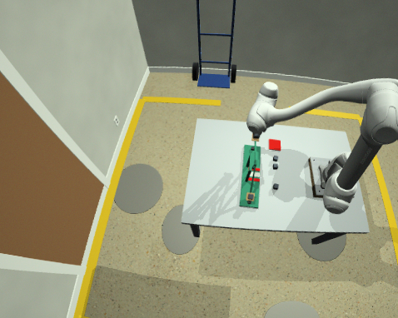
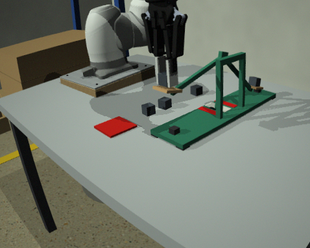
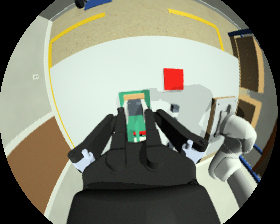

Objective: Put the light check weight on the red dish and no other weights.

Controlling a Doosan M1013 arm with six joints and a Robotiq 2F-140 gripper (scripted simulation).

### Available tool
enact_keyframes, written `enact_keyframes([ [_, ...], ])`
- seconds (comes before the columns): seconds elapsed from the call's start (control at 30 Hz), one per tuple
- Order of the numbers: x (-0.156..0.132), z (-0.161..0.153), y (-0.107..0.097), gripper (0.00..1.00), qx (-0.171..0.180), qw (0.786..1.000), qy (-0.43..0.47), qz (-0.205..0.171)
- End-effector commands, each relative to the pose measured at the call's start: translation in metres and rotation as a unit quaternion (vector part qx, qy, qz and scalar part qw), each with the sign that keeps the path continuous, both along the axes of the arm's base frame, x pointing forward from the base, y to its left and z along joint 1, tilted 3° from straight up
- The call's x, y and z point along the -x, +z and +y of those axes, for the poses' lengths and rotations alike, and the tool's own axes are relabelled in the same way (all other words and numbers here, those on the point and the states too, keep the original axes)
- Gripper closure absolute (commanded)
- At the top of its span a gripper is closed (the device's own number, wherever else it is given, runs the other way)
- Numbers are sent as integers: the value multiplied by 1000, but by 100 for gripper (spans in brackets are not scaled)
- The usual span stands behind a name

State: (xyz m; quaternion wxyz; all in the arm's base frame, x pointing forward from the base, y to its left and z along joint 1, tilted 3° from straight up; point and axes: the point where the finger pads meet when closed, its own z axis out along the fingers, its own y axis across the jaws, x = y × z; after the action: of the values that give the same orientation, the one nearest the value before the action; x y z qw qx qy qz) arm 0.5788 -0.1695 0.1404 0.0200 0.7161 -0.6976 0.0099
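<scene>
My gripper [image 1: 256, 136] [image 2: 165, 82] [image 3: 134, 105] points down and is shut on a dark weight [image 2: 162, 78] [image 3: 135, 107], at the raised wooden pan [image 2: 176, 91] [image 3: 133, 96]; whether the weight bears on the pan is unclear. A second weight [image 1: 251, 196] [image 2: 255, 81] is on the lowered far pan [image 2: 260, 88]. The beam [image 2: 197, 73] is tilted. The pointer's exact place over the white field [image 1: 254, 174] and red fields is unclear. Three weights [image 1: 276, 158] [image 1: 276, 166] [image 1: 276, 186] stand on the table. The red dish [image 1: 275, 145] [image 2: 115, 126] [image 3: 173, 79] lies flat, bearing nothing.
The balance's green base [image 1: 249, 188] [image 2: 197, 130] carries an upright frame [image 2: 219, 87]. A small dark block [image 2: 174, 130] sits on the base's near end. The robot's mounting plate [image 1: 315, 178] [image 2: 96, 84] is on the table, beyond the row of weights from the balance.
</scene>
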Motion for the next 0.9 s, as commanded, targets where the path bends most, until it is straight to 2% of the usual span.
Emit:
enact_keyframes([
  [0.0,0,0,0,76,0,1000,0,0],
  [0.87,0,0,-4,76,0,1000,0,0],
])
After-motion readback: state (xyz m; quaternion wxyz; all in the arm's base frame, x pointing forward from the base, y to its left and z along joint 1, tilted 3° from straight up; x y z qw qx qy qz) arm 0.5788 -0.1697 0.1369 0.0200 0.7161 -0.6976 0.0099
